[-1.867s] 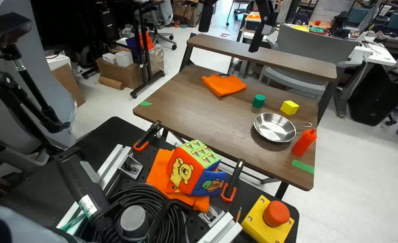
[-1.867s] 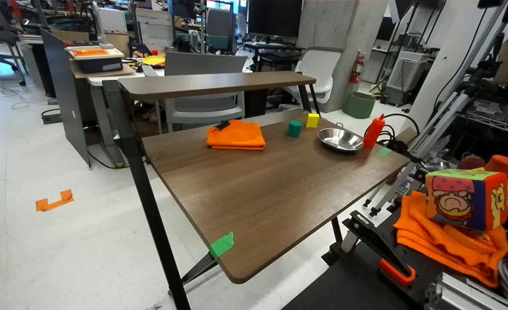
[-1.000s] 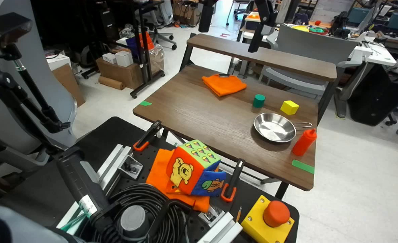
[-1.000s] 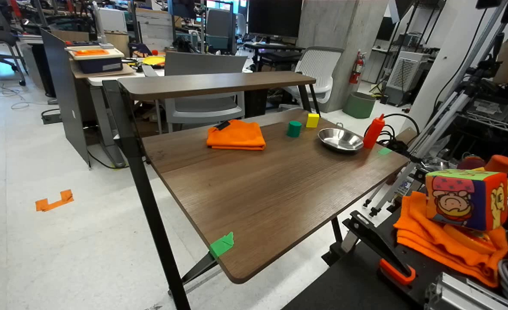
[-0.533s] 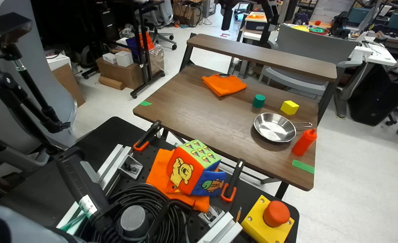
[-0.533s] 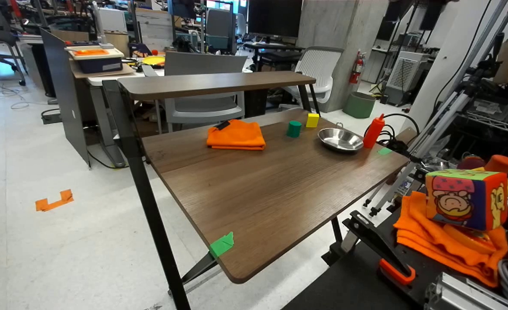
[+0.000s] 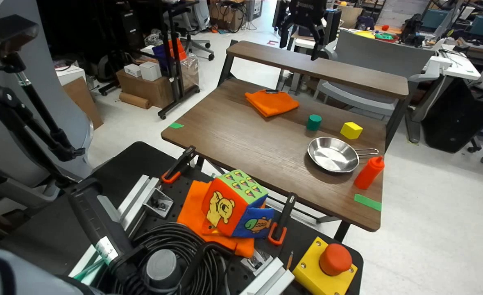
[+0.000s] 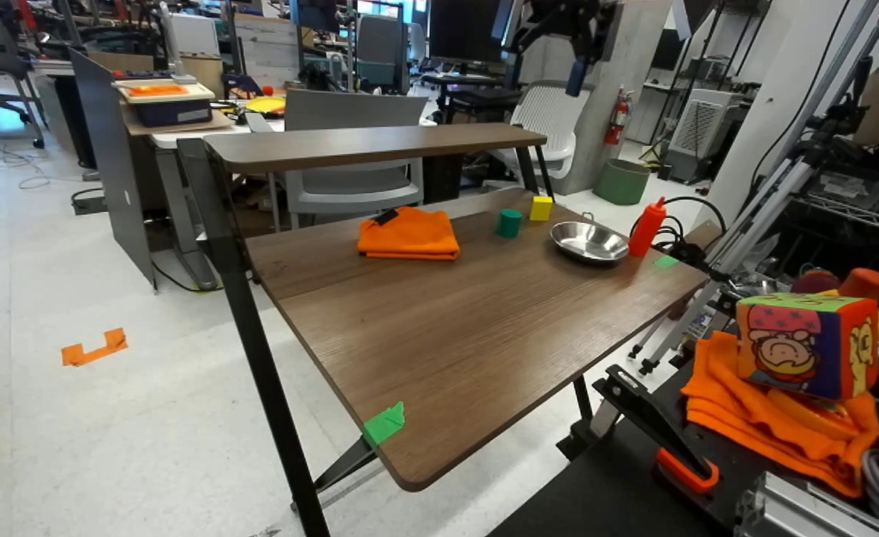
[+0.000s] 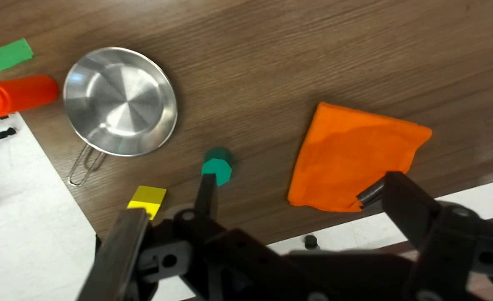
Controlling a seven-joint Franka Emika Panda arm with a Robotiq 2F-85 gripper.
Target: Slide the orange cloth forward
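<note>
Two fingers (image 9: pixel 206 195) of the hand (image 7: pixel 299 51) stand wide apart, well above the counter (image 7: pixel 241 135). Below the hand, the cloth (image 9: pixel 351 154) lies folded, untouched; the wrist view shows it toward one finger, the green block (image 9: pixel 217 170) toward the other, the pan (image 9: pixel 121 100) farther out.

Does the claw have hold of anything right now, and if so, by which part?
Nothing is held: in both exterior views the claw hangs open and empty, well clear of the orange cloth, which lies folded on the table.
</note>
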